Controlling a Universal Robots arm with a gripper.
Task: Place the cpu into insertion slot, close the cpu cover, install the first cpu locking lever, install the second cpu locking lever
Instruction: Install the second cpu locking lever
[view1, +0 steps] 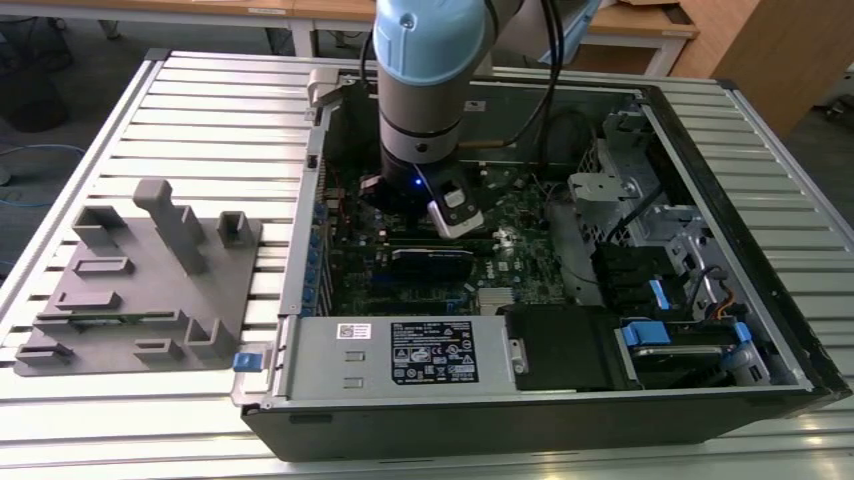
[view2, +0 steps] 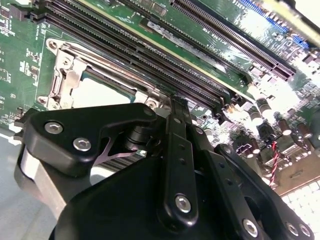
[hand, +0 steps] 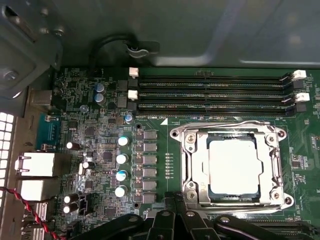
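Observation:
The cpu (hand: 234, 167) lies flat in the insertion slot (hand: 176, 134) on the green motherboard, its silvery top showing through the cut-out. Down over it lies the cpu cover (hand: 192, 170), a metal frame. A thin wire lever (hand: 225, 123) runs along one side of the cover. In the second wrist view the cpu (view2: 100, 92) and the cpu cover (view2: 67, 75) sit just past my black gripper (view2: 177, 102). Beside the socket's edge my gripper (hand: 173, 200) is shut, with nothing seen between its fingers. The exterior view shows the gripper (view1: 454, 222) low inside the open computer case.
Long black memory slots (hand: 215, 92) run beside the socket. A row of capacitors (hand: 121, 160) stands on its other side. Around the board are the power supply (view1: 400, 350) and a drive cage (view1: 641, 200). A grey fixture block (view1: 134, 280) sits at the exterior view's left.

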